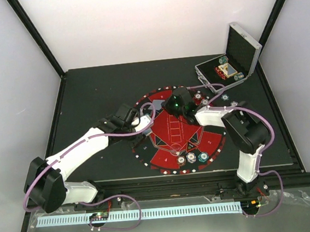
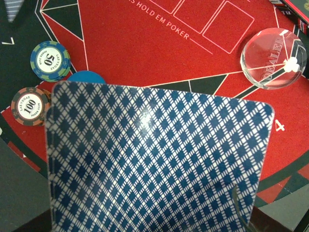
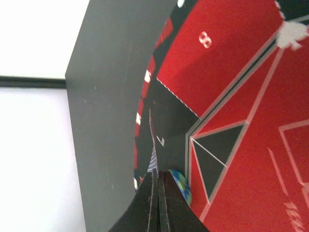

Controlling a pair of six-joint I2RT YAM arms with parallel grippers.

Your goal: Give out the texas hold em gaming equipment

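Blue-backed card (image 3: 152,160) in right end effector (image 3: 158,177)

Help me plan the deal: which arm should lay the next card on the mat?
Right. The right claw pinches a single card over the mat; the left claw holds the deck.

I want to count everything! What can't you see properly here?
Left wrist: left card shows only its back and hides most of the blue disc.
Right wrist: right card is edge-on; a chip sits partly behind a finger.
Top: case contents too small.
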